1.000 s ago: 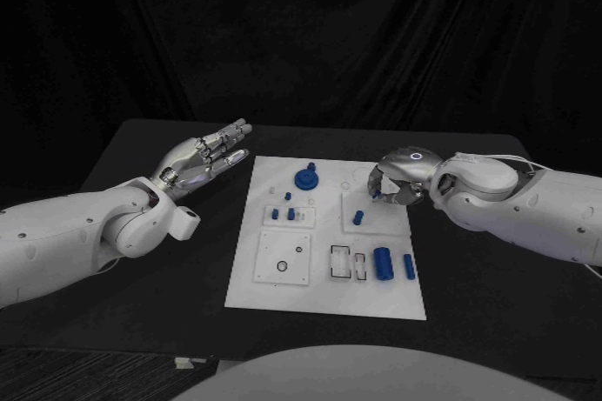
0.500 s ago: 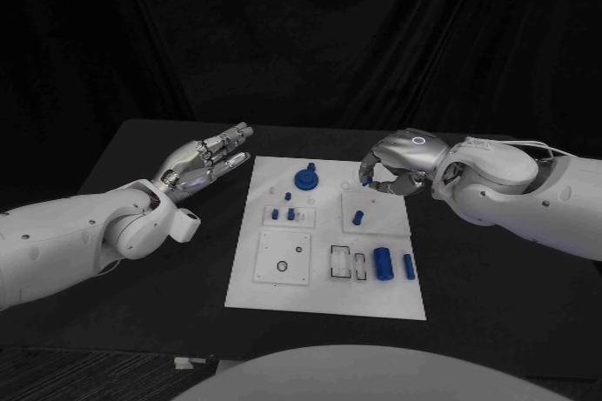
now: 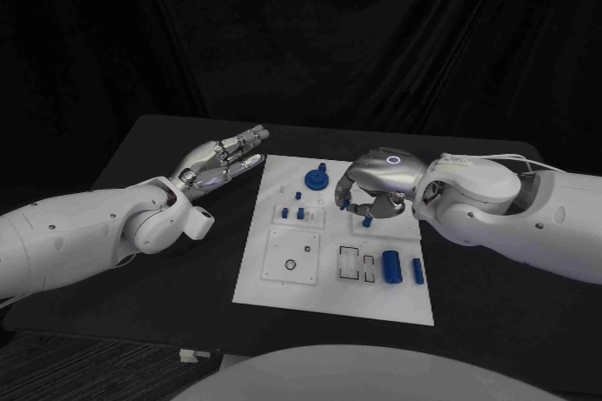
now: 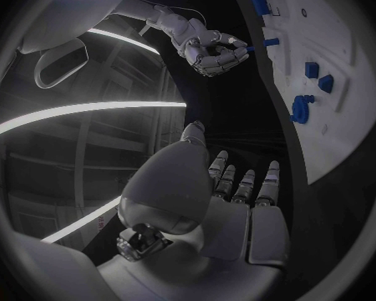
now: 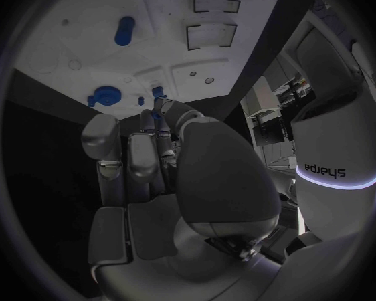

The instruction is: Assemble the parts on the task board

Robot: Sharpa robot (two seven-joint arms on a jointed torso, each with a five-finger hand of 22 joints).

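Black table (image 3: 150,149) with the white task board (image 3: 283,284) mid-table, long side running away from the robot. Left hand (image 3: 224,160) hangs beside the board's far left corner, fingers spread, holding nothing. Right hand (image 3: 372,188) is over the board's far right part, fingers curled — the left wrist view shows it pinching a small blue peg (image 4: 267,43) at the fingertips. Risks, as I judge them: the pinch is shallow, so the peg could tilt or slip out on contact; curled fingers could hide the target hole from the head view, so misalignment is possible — also knuckles could knock the blue knob (image 3: 317,179) nearby.
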